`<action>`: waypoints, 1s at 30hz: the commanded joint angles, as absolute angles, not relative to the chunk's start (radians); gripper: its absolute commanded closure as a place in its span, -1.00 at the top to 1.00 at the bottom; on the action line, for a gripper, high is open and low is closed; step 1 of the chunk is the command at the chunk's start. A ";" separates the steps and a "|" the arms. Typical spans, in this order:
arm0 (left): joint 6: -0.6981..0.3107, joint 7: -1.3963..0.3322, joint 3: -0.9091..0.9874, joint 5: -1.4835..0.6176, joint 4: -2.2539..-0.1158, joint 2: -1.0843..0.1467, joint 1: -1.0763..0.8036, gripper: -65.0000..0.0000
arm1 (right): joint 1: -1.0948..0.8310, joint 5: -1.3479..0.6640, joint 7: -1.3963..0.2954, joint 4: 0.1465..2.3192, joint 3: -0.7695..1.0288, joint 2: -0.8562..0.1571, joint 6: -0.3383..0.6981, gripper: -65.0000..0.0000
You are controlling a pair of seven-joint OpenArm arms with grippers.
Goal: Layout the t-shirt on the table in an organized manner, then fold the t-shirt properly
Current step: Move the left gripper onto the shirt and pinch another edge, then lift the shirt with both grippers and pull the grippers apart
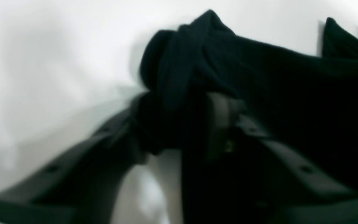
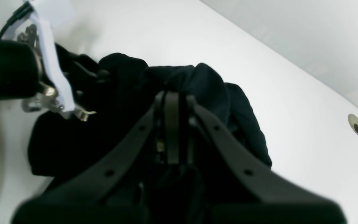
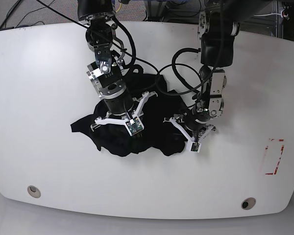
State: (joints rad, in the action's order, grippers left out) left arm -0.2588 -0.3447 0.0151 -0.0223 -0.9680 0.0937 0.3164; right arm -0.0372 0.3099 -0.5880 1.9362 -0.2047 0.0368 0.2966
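The black t-shirt (image 3: 112, 143) lies crumpled in a heap at the middle of the white table (image 3: 39, 73). In the base view both arms reach down into it. My left gripper (image 1: 179, 109) sits at the heap's right edge, and its fingers (image 1: 222, 118) are closing on a thick bunch of the t-shirt (image 1: 259, 62). My right gripper (image 2: 172, 99) stands over the heap's left part. Its jaws are pressed together at a raised peak of the t-shirt (image 2: 244, 124). In the base view the fingertips of both grippers are hidden by the wrists and the cloth.
Two round grommet holes (image 3: 33, 191) (image 3: 248, 202) sit near the table's front edge; one of them (image 2: 355, 125) shows in the right wrist view. Red tape marks (image 3: 273, 156) lie at the right. Black cables (image 3: 186, 73) hang from the arms over the shirt's far side.
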 commanded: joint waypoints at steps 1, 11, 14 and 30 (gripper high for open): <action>-0.259 -0.367 0.015 -0.018 -0.970 0.101 0.331 -0.91 | -0.022 0.309 -0.559 1.960 -0.208 0.044 0.295 -1.00; -0.257 -0.366 0.019 -0.018 -0.981 0.090 0.332 -1.00 | -0.022 0.309 -0.559 1.974 -0.202 0.042 0.295 -1.00; -0.257 -0.371 0.019 -0.022 -1.027 0.061 0.329 -1.00 | -0.016 0.309 -0.558 1.977 -0.194 0.041 0.295 -1.00; -0.263 -0.495 0.124 -0.022 -1.578 -0.041 0.245 -1.00 | 0.091 0.312 -0.559 2.025 -0.147 -0.007 0.295 -1.00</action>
State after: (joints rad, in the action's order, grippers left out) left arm -0.2584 -0.5068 0.1276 -0.0120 -1.5036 -0.0334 0.2394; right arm 0.0631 0.3096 -0.5941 2.0018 -0.1482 -0.0006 0.3065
